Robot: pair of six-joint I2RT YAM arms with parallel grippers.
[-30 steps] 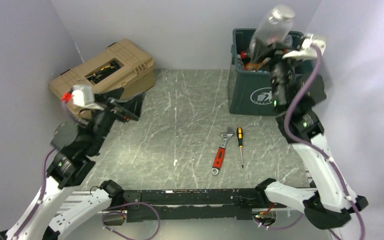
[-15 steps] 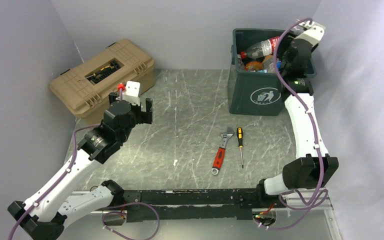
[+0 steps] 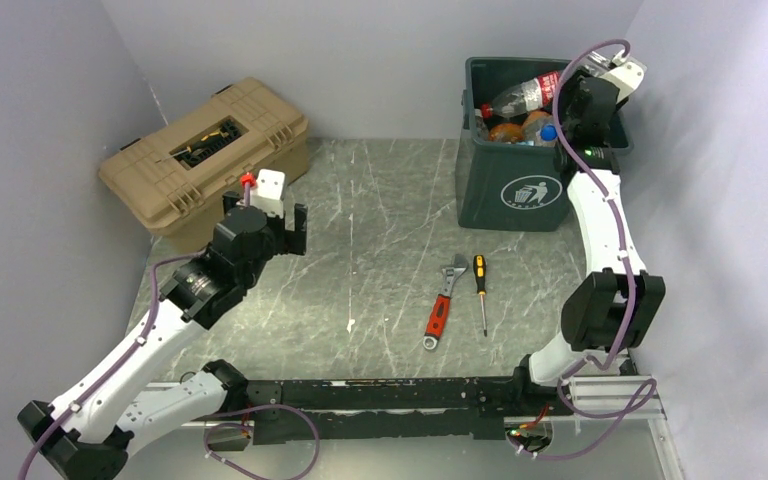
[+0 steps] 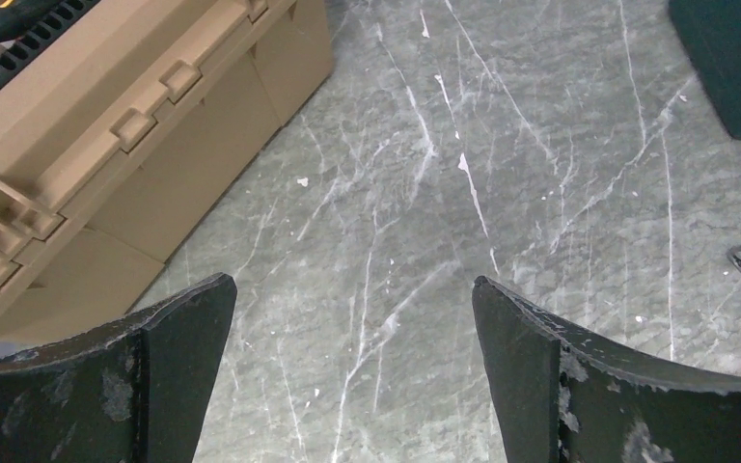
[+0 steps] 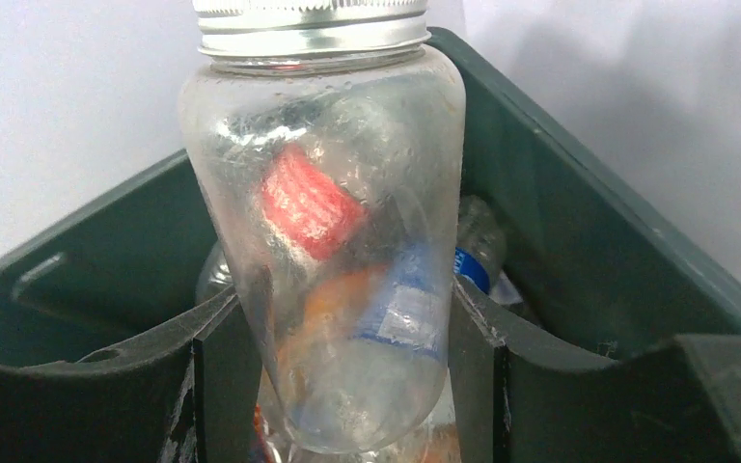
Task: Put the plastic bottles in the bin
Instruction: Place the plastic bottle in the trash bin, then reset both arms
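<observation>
1. Your right gripper [image 5: 347, 376] is clamped on a clear bottle [image 5: 328, 241] with a silver cap. One finger presses on each side of its lower body.
2. You are holding that bottle over the open top of the dark green bin [image 3: 520, 190], toward its far right corner. The bin's inner walls show behind it in the right wrist view.
3. More bottles [image 3: 522, 95] already lie heaped in the bin. A red-labelled one sits on top, with an orange one and a blue cap beneath it.
4. Your left gripper [image 4: 352, 367] is wide open and holds nothing. It hangs over bare table [image 3: 380, 230], just beside the tan toolbox [image 3: 210, 150].
5. No bottle shows on the tabletop in the overhead view.
6. A red-handled wrench [image 3: 443, 300] and a screwdriver [image 3: 480, 290] lie side by side on the table in front of the bin, apart from both grippers.
</observation>
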